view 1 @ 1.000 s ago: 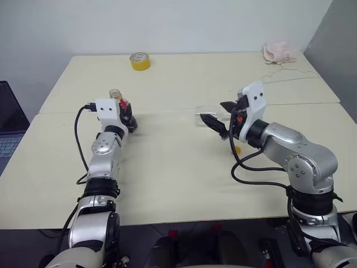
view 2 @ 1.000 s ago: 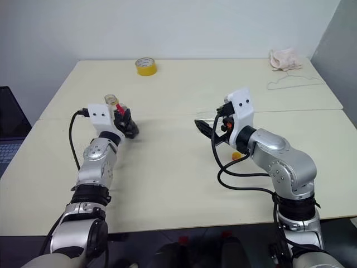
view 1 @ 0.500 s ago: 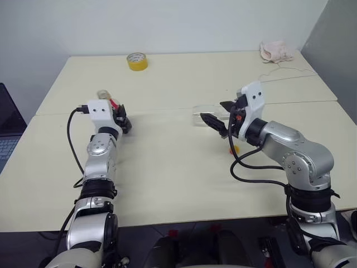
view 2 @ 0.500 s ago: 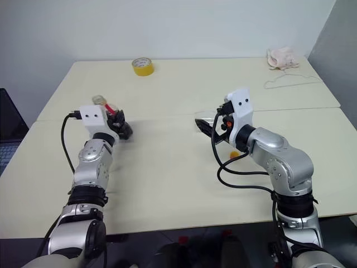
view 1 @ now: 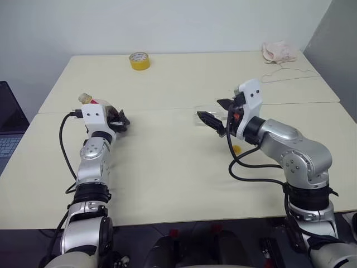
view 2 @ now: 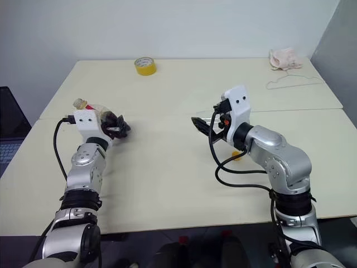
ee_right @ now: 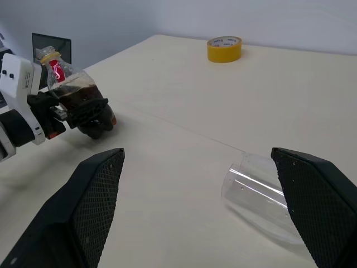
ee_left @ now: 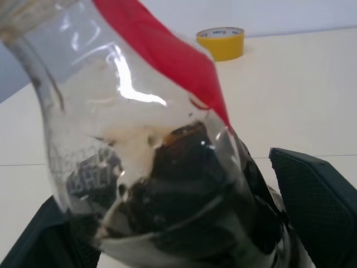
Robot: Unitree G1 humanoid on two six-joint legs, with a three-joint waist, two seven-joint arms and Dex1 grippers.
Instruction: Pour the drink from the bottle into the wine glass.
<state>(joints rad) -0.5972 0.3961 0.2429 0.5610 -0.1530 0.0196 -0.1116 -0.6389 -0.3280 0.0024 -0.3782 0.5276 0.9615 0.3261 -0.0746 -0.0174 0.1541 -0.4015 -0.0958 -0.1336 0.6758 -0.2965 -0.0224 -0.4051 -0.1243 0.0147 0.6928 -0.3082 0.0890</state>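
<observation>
The bottle (ee_right: 71,92) leans to the left between the fingers of my left gripper (view 1: 119,120), which is open. Dark drink (ee_left: 184,190) fills the bottle's lower body, and a red label (ee_left: 167,56) runs down its neck. Its mouth (view 1: 85,98) sticks out beside the white wrist mount. The wine glass (ee_right: 259,195) lies on its side, apparently on the table, at the fingertips of my right gripper (view 1: 216,111). That gripper is open, and one finger (ee_right: 318,206) is close beside the glass bowl. A small yellow cap (view 1: 237,149) lies on the table under my right arm.
A yellow tape roll (view 1: 139,60) sits at the far side of the table (view 1: 167,167). A crumpled cloth (view 1: 279,52) and a thin cord (view 1: 285,70) lie at the far right corner. A laptop (view 1: 10,123) stands off the left edge.
My left gripper has opened and shifted left, and the bottle now tips over to the left. My right gripper and the glass have stayed put.
</observation>
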